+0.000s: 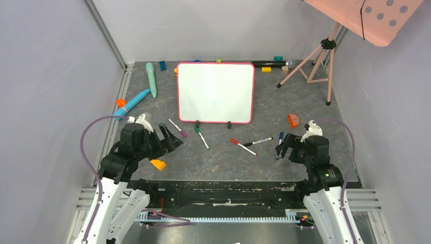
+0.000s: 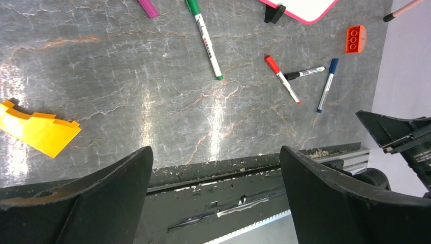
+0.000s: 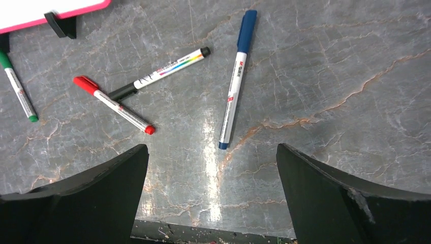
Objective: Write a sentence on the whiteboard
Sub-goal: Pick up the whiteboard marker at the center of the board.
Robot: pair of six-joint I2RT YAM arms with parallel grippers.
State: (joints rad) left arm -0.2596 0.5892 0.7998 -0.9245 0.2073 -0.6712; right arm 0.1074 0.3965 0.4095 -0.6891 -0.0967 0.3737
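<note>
On the table (image 1: 223, 162), toward its far side, the whiteboard (image 1: 215, 91) is resting on two black feet, its face showing plain white. Nearer the bases, both grippers are hanging with jaws spread wide, gripping nothing: the left gripper (image 1: 175, 136) beside a yellow piece (image 1: 158, 164), the right gripper (image 1: 285, 151) just behind a blue marker (image 1: 280, 138) (red (image 1: 243, 147) and black (image 1: 258, 142) markers are lying together nearby).

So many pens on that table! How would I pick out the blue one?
Start at the big whiteboard. Pens lie scattered before its near edge; the blue pen is the rightmost, just ahead of the right gripper. It lies alone, with a dark blue cap, while the red pen and black pen lie together.
</note>
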